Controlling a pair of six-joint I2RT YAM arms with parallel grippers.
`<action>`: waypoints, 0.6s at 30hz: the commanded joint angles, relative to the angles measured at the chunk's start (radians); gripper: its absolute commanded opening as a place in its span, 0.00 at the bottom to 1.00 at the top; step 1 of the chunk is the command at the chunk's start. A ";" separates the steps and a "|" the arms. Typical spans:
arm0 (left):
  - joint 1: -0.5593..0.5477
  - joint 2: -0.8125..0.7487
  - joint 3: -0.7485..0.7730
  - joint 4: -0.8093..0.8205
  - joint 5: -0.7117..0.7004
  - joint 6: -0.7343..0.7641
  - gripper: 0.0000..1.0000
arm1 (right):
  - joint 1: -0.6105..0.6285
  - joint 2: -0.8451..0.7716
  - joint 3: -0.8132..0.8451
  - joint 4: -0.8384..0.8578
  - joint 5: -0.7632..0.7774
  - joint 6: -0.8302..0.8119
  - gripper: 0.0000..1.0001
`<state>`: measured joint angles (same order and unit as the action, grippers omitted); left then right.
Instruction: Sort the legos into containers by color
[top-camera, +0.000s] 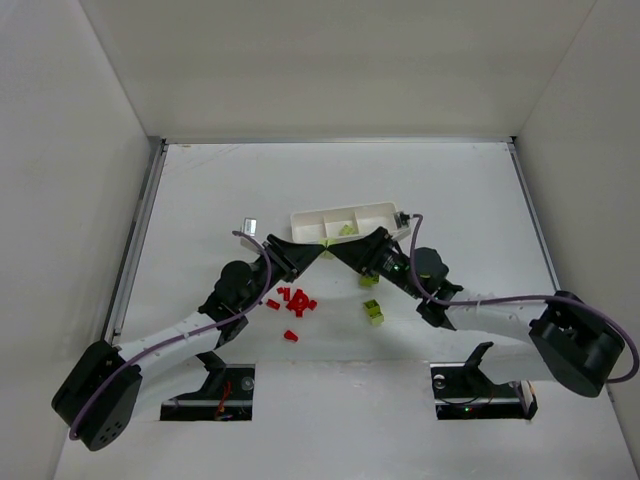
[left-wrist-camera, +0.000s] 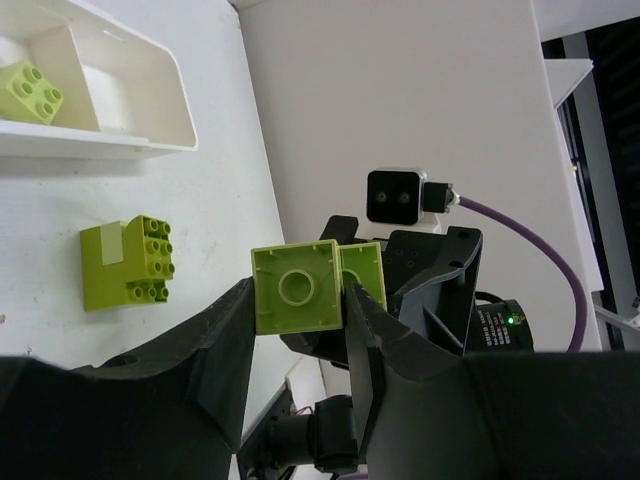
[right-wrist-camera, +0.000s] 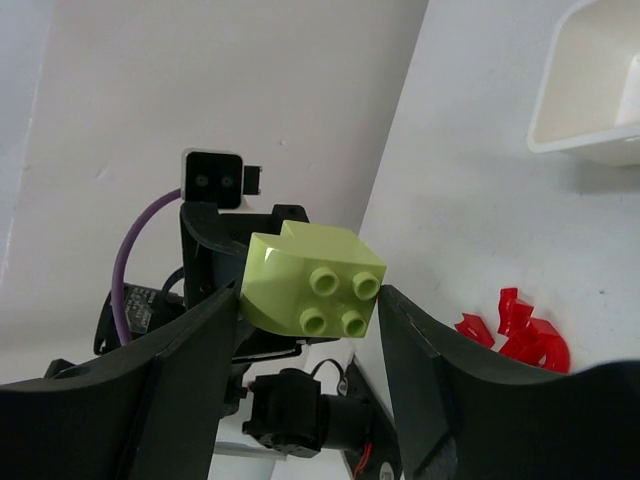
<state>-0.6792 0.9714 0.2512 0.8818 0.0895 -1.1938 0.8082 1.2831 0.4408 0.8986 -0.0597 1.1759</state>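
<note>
Left gripper (left-wrist-camera: 300, 300) pinches and right gripper (right-wrist-camera: 310, 300) is open around one yellow-green lego (right-wrist-camera: 300, 270) — a mistimed release could drop it short of the tray (top-camera: 305, 226)

text: none legible | labels: none | numbers: none

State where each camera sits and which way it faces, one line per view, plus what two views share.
Top external: above and behind, looking down on the table and tray; left arm and right arm show.
Left wrist: on the left arm, facing the right camera; left gripper pinches a green brick.
Right wrist: on the right arm, facing the left camera; right gripper is open around a green brick.
Shared: both wrist views show the tray.
</note>
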 joint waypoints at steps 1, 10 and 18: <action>0.016 -0.010 0.025 0.060 0.007 0.017 0.15 | -0.022 -0.034 -0.010 0.074 0.012 -0.001 0.62; 0.010 -0.013 0.023 0.074 0.006 0.022 0.15 | -0.030 -0.012 0.022 0.008 -0.017 -0.018 0.77; -0.004 0.013 0.040 0.080 0.018 0.025 0.15 | -0.021 0.059 0.072 0.065 -0.058 0.001 0.84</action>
<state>-0.6662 0.9783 0.2512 0.8864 0.0921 -1.1839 0.7803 1.3315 0.4633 0.8928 -0.0837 1.1759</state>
